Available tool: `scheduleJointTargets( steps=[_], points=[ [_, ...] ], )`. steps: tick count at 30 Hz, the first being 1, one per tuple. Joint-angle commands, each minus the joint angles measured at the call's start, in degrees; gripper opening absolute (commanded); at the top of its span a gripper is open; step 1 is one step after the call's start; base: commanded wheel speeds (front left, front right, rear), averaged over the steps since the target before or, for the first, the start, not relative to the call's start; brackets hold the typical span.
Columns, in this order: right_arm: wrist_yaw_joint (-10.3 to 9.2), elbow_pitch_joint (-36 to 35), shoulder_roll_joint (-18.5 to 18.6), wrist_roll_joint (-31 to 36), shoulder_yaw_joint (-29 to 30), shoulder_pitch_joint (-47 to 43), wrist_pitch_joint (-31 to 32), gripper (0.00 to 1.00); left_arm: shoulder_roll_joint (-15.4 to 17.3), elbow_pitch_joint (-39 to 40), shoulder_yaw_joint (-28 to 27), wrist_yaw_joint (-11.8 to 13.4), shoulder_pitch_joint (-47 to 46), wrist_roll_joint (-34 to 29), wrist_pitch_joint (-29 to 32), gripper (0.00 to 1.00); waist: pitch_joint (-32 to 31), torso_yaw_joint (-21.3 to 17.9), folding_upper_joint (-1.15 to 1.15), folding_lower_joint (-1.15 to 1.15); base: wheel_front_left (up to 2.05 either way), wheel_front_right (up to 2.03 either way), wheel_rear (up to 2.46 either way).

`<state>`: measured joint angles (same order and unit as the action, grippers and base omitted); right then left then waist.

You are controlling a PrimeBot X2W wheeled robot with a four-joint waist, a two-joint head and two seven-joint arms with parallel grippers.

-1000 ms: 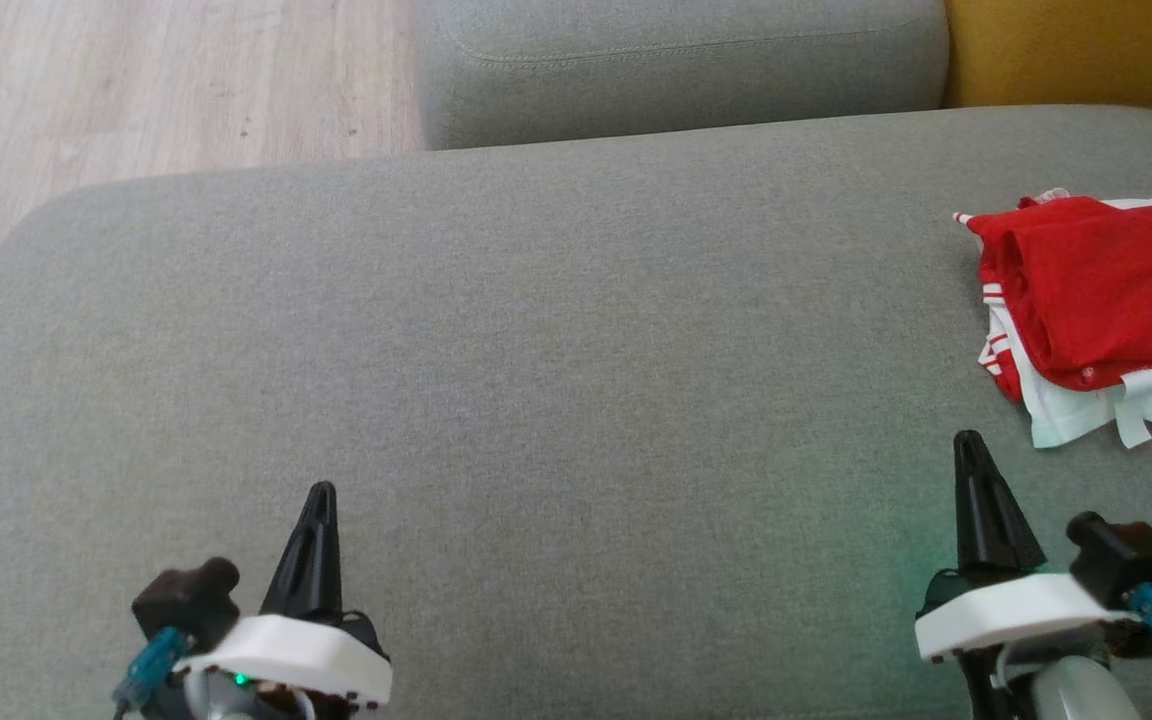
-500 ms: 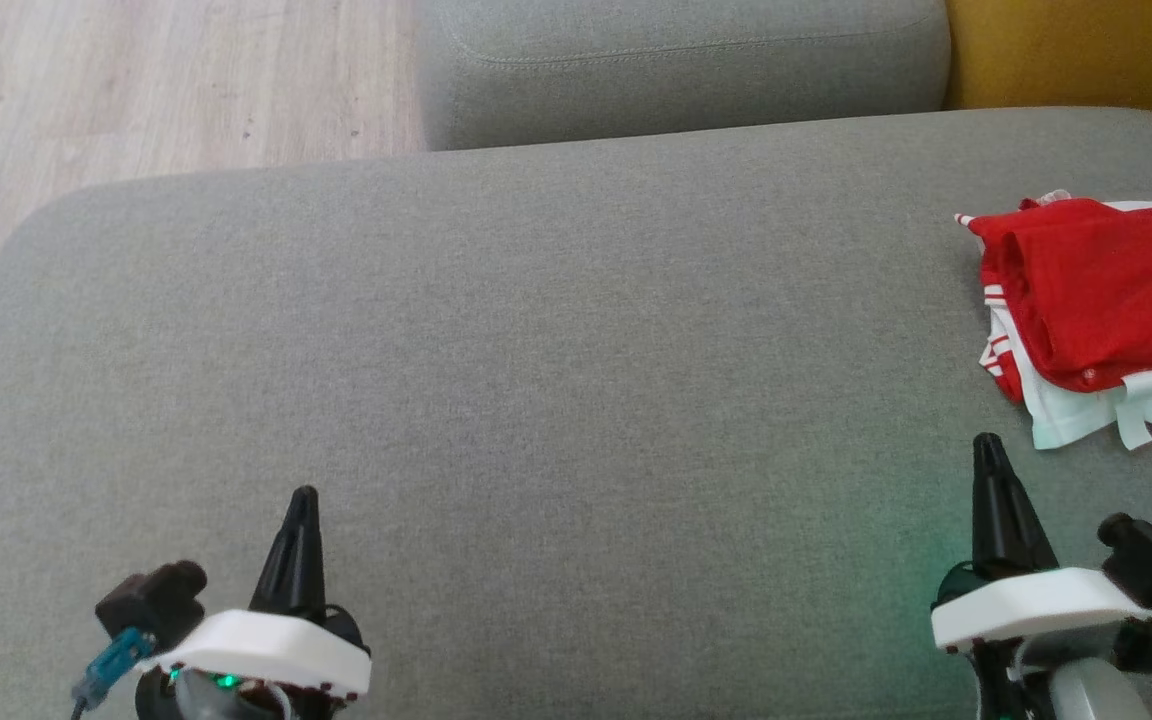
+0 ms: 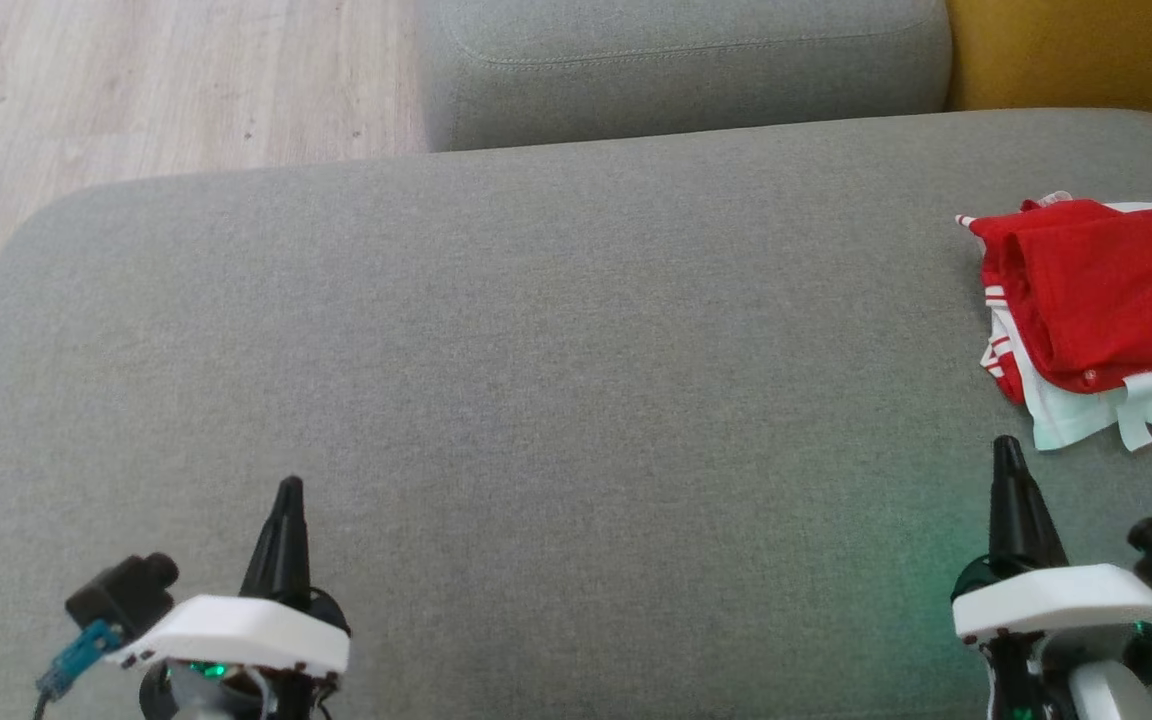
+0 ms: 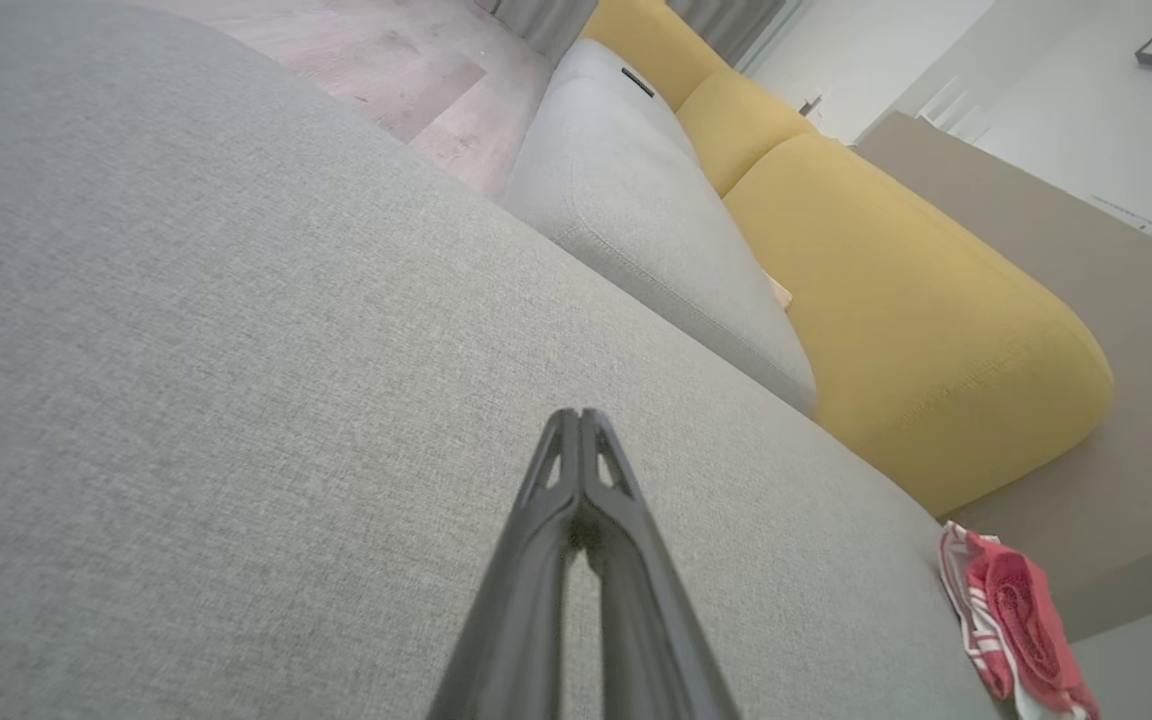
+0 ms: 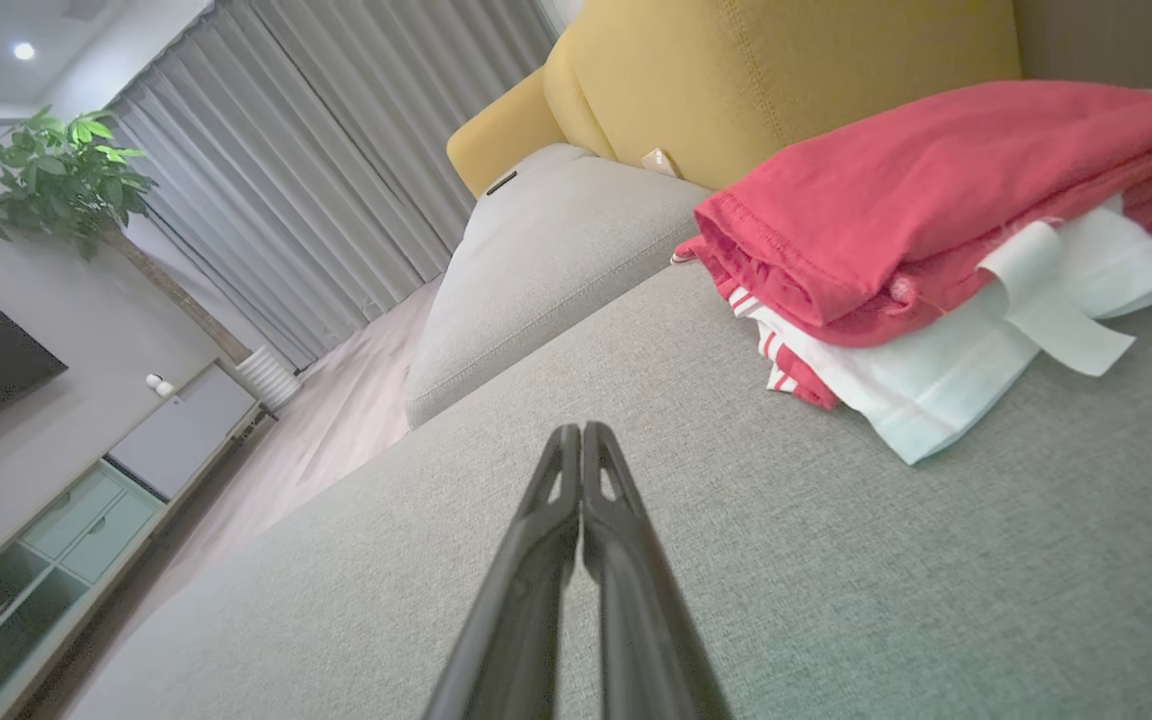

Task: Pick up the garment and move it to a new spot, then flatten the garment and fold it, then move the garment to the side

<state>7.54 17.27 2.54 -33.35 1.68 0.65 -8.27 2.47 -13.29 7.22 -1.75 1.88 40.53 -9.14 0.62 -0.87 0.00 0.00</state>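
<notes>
The garment (image 3: 1096, 300) is red and white and lies folded in a small stack at the right edge of the grey sofa seat (image 3: 556, 380). It also appears in the right wrist view as the garment (image 5: 936, 230), and far off at the lower right of the left wrist view as the garment (image 4: 1011, 610). My left gripper (image 3: 289, 487) hovers shut over the near left of the seat, holding nothing. My right gripper (image 3: 1006, 445) is shut too, empty, just short of the garment's near white corner. Their fingertips touch at the left gripper (image 4: 581, 415) and the right gripper (image 5: 581, 430).
A second grey cushion (image 3: 676, 60) lies beyond the seat, and a yellow cushion (image 3: 1086, 50) sits at the back right. Wooden floor (image 3: 136, 90) shows at the far left. A cabinet (image 5: 116, 470), curtains and a potted plant (image 5: 66, 180) stand across the room.
Both grippers have moved slightly outward. The garment has not moved.
</notes>
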Motion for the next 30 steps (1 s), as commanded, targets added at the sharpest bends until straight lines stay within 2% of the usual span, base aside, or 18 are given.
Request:
scheduleJointTargets(
  steps=[1, 30],
  points=[
    [-0.02, -2.14, 0.24, -1.43, -0.06, 3.17, 0.26, 0.00, 0.68, 1.63, -1.20, -0.54, -2.90, 1.19, 0.30, 0.00, 0.00, 0.01, 0.00, 0.00, 0.00, 0.00, 0.00],
    [-0.03, -2.50, 0.32, -20.03, 1.47, 3.93, 4.90, 0.00, 0.96, 0.89, -4.75, -2.22, -4.52, 17.91, 4.85, 0.00, -0.14, 0.29, 0.00, 0.00, 0.00, 0.00, 0.00]
  ],
)
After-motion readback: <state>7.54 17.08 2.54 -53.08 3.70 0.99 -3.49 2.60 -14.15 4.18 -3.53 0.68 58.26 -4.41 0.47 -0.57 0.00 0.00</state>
